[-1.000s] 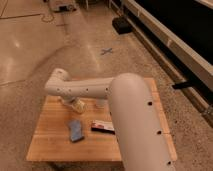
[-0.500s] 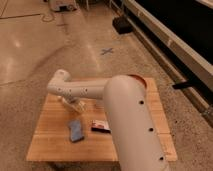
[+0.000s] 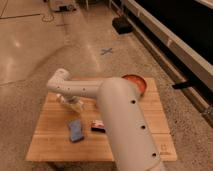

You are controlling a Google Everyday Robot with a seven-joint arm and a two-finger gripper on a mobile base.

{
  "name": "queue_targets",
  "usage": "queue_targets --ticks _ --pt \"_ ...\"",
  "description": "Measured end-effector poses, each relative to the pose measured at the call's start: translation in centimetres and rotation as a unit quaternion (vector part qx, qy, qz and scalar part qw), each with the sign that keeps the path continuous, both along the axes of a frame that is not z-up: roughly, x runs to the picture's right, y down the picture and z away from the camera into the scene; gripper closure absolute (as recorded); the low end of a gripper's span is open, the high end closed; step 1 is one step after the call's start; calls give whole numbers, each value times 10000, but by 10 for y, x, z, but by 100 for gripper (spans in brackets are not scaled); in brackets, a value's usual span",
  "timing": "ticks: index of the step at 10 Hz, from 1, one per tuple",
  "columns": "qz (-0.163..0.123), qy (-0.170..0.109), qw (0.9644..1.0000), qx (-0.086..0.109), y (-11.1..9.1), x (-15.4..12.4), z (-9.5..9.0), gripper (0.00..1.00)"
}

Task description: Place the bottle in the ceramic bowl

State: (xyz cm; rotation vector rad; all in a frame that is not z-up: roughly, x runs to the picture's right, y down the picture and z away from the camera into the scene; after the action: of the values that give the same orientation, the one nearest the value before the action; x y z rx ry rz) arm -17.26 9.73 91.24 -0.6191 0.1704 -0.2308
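A white robot arm (image 3: 120, 117) reaches from the lower right across a wooden surface (image 3: 150, 125), bending at an elbow above the surface's far left corner. The gripper (image 3: 66, 99) hangs just under that bend, low over the left rear part of the surface; the arm hides much of it, and whether it is clenched or released cannot be told. The bottle (image 3: 75, 105), pale and yellowish, sits right beside the gripper at the left rear of the surface; whether the two touch cannot be made out. The bowl (image 3: 135, 81), orange-red, stands at the far right corner, well apart from the bottle and partly covered by the arm. Nearer the front edge lie a blue object (image 3: 75, 131) and, just to its right, a small dark packet (image 3: 98, 127). Beyond the surface, a blue cross (image 3: 106, 51) marks the polished floor, and a black box (image 3: 121, 24) rests near the dark wall on the right.
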Motion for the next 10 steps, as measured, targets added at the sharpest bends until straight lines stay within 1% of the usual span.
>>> queue_targets --ticks 2,5,7,10 --pt "22 -20 9999 -144 3 -7 2 35" --pt "-89 -77 9991 -412 5 -16 2 35" --pt "-99 30 9980 -616 6 -15 -2 35" --pt "-71 277 9970 -714 -2 -13 -13 35"
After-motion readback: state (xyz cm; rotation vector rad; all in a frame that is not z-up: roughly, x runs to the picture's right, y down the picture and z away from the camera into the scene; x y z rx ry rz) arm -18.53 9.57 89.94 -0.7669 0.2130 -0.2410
